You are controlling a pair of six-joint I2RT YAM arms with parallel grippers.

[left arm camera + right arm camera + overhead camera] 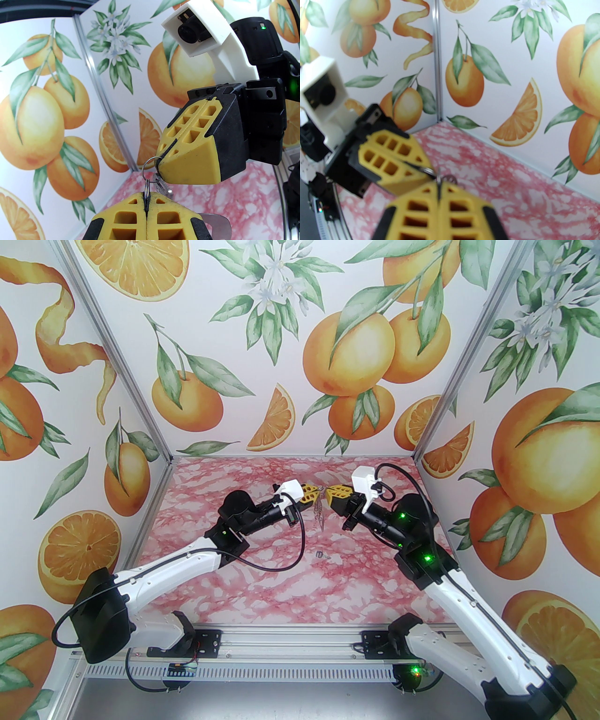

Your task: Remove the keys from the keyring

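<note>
L gripper (146, 199): clenched on lower ring (147, 185), held above table (262, 587).
R gripper (159, 165): tip-to-tip w/ L gripper, clenched on upper ring (149, 163).
Upper ring: just above L gripper's tips; can't tell if linked to lower ring.
Keys (320, 514): dangle in a bunch just under L gripper's tips, off the table.
Keyring (216, 221): curved grey metal edge just beside L gripper's finger, lower down; rest hidden.
Loose key (321, 555): flat on table, well apart from L gripper, toward arm bases.
</note>
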